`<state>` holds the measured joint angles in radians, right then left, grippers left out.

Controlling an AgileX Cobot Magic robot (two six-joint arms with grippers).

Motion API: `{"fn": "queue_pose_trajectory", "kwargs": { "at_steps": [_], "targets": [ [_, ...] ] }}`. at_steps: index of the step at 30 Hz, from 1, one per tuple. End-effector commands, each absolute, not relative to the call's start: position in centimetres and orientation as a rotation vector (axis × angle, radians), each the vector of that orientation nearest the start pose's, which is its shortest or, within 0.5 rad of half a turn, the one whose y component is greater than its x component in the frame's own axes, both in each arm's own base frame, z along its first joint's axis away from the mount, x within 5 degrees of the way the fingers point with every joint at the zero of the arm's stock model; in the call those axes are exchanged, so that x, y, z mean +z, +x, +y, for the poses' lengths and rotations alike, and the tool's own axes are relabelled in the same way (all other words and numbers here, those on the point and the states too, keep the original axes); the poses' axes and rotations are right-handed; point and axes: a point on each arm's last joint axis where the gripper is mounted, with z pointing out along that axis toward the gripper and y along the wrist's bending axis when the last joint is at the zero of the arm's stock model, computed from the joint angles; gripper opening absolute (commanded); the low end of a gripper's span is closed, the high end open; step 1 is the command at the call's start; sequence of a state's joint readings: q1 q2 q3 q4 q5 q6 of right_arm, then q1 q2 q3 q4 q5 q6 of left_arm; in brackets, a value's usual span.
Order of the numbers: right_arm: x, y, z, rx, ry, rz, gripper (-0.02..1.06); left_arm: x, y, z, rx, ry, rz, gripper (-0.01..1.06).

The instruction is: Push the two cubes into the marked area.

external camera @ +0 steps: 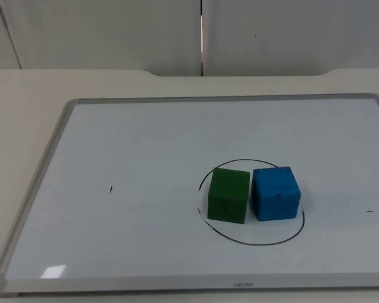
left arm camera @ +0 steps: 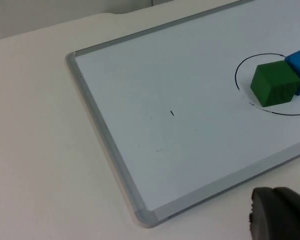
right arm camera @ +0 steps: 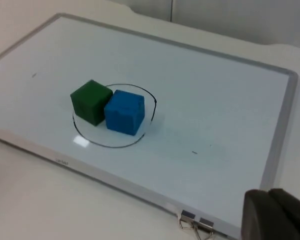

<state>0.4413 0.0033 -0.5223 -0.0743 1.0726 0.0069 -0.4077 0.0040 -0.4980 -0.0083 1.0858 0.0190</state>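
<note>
My left gripper [left arm camera: 282, 215] and right gripper [right arm camera: 275, 217] both wait off the near edge of the whiteboard [external camera: 145, 126], well back from the cubes; their fingers are shut. Ahead of me, the green cube [external camera: 228, 195] and blue cube [external camera: 275, 192] sit touching, side by side, inside the drawn circle [external camera: 252, 242]. They look light, stiff and blocky, likely to slide easily on the slick board, best nudged flat against a side face. A binder clip [right arm camera: 195, 223] sits on the board's edge by my right gripper.
</note>
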Motion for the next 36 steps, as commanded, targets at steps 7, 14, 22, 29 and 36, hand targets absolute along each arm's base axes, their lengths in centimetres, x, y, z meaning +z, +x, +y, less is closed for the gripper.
{"fn": "queue_pose_trajectory", "kwargs": {
  "at_steps": [7, 14, 22, 29, 36],
  "targets": [
    [27.98, -0.41, -0.84, 0.192, -0.437, 2.004, 0.00, 27.42, -0.45, 0.14, -0.251, 0.429, 2.030, 0.00],
    [27.98, -0.41, -0.84, 0.193, -0.435, 2.004, 0.00, 27.42, -0.45, 0.14, -0.251, 0.429, 2.030, 0.00],
    [27.98, -0.41, -0.84, 0.193, -0.435, 2.004, 0.11, 27.42, -0.45, 0.14, -0.251, 0.429, 2.030, 0.00],
    [27.98, -0.41, -0.84, 0.193, -0.435, 2.004, 0.65, 27.42, -0.45, 0.14, -0.251, 0.429, 2.030, 0.07],
    [27.98, -0.41, -0.84, 0.193, -0.435, 2.004, 0.81, 27.42, -0.45, 0.14, -0.251, 0.429, 2.030, 0.55]
  ]
}}
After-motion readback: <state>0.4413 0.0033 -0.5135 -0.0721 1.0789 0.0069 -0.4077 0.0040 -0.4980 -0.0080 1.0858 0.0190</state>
